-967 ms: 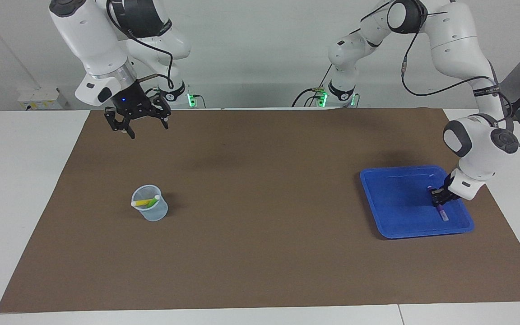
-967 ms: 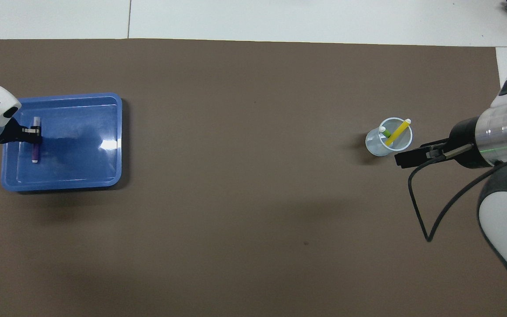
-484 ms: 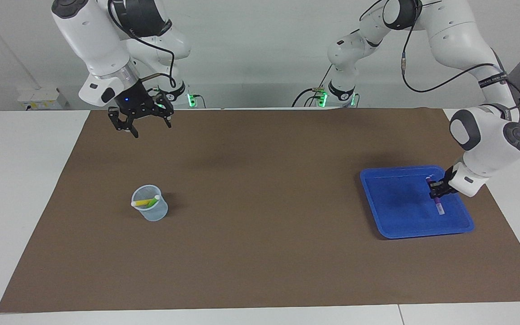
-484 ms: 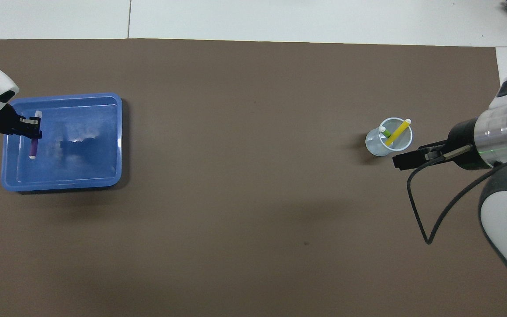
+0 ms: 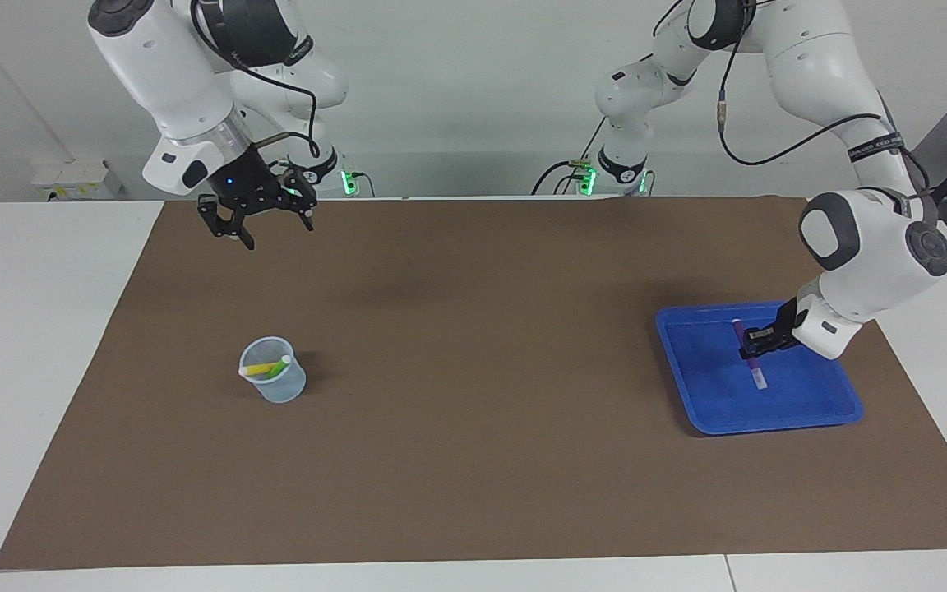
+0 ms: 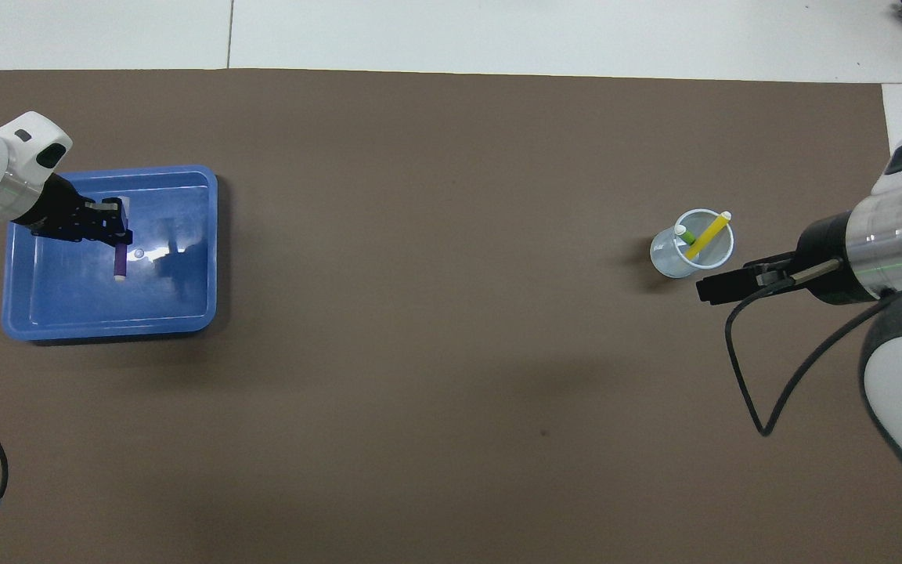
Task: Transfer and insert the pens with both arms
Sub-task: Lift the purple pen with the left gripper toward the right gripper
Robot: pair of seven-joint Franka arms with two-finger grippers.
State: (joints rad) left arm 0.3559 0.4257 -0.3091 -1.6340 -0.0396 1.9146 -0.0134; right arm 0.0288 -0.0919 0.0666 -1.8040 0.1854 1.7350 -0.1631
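Purple pen (image 5: 754, 352) is hanging above the blue tray (image 5: 704, 395), pinched in the closed fingers of the left gripper (image 5: 752, 349), clear of the tray floor and about level, its pale end pointing away from the robots' side. The tray is lying toward the left arm's end of the table. The green pen (image 6: 683, 236) and yellow pen (image 6: 708, 233) are leaning inside the clear cup (image 5: 274, 382), which is standing toward the right arm's end of the table, well apart from the tray.

The step in hand appears to be carrying the purple pen away from the tray for a handover. The grip is sitting near the pen's middle, so the free length is offering the right gripper room to take hold. The operator is advised to keep the pen above the tray rim while travelling, and to keep the angle steady so that the pen is not slipping in the fingers.

The right gripper (image 5: 262, 233) is waiting with its fingers spread, holding nothing, over the brown mat (image 5: 473, 477) on the robots' side of the cup. For the handover, the right fingers need to be closing on the free length before the left fingers are releasing.
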